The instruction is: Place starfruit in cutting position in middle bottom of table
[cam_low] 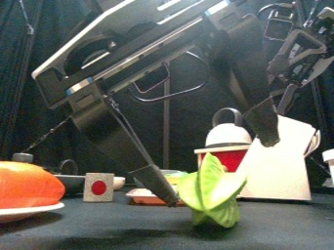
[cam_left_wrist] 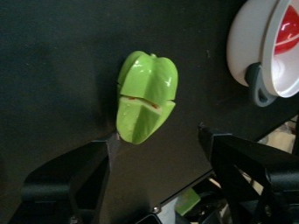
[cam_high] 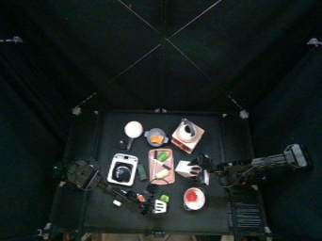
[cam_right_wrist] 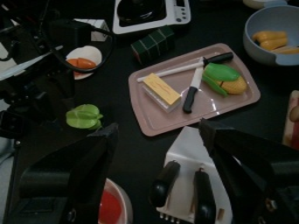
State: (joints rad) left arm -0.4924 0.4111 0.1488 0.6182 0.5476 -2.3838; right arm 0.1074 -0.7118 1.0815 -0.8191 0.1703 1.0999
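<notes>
Starfruit (cam_left_wrist: pixel 145 95) lies on the table (cam_left_wrist: pixel 59 79) near its front edge's middle; left gripper (cam_left_wrist: pixel 158 157) hovers wide open, so placement looks done.

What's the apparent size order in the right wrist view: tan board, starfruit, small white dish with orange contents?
1. Tan rectangular cutting board, clearly largest.
2-3. Yellow-green starfruit and small white dish with orange contents look alike; unranked.

Left wrist: starfruit (cam_left_wrist: pixel 146 94) centre frame, lying on black table (cam_left_wrist: pixel 52 70).
Left gripper (cam_left_wrist: pixel 158 171) jaws spread, both clear of the fruit. White bowl (cam_left_wrist: pixel 247 48) with red contents, upper right.
</notes>
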